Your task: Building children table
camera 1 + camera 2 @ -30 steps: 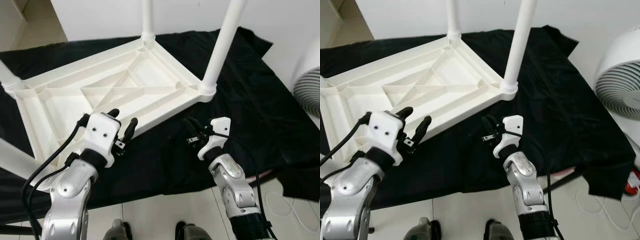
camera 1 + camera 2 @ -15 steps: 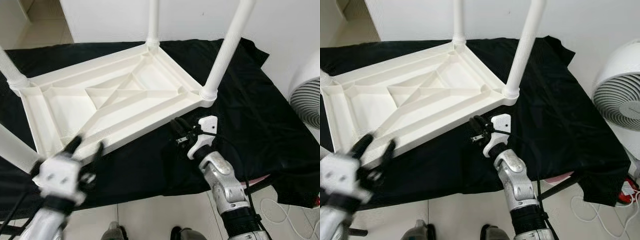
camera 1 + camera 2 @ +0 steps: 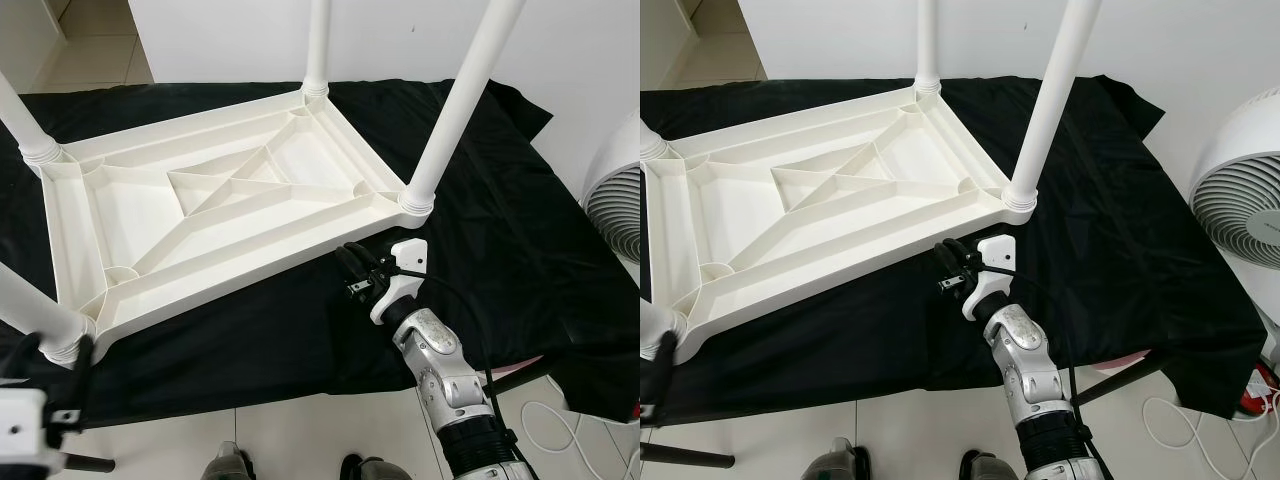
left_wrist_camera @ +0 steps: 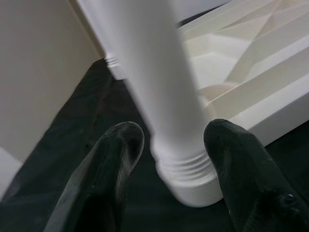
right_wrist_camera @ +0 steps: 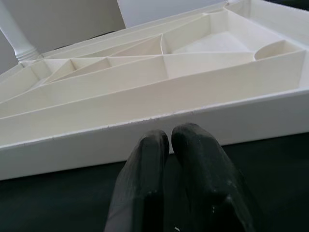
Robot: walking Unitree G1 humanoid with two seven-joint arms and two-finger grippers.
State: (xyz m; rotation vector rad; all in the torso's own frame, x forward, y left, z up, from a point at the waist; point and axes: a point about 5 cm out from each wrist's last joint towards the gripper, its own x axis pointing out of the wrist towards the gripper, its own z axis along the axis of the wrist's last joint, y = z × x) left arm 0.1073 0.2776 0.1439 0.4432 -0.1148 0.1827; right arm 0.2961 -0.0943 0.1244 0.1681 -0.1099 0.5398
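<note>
While the upturned white ribbed plastic table [image 3: 220, 215] lies on black cloth [image 3: 500, 220], left gripper [image 4: 169, 145] straddles a smooth round leg [image 4: 159, 92], fingers apart; right gripper [image 5: 169, 145], fingers together, hovers beside the rim.

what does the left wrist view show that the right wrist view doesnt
Left wrist view alone: the left gripper open, its two black fingers either side of a white table leg near its ribbed base, not visibly touching it.

Right wrist view alone: the right gripper shut, fingertips together, just short of the long side wall of the upturned white tabletop, with a different leg at the far corner.

Both: the ribbed underside of that tabletop and the black cloth beneath it.
</note>
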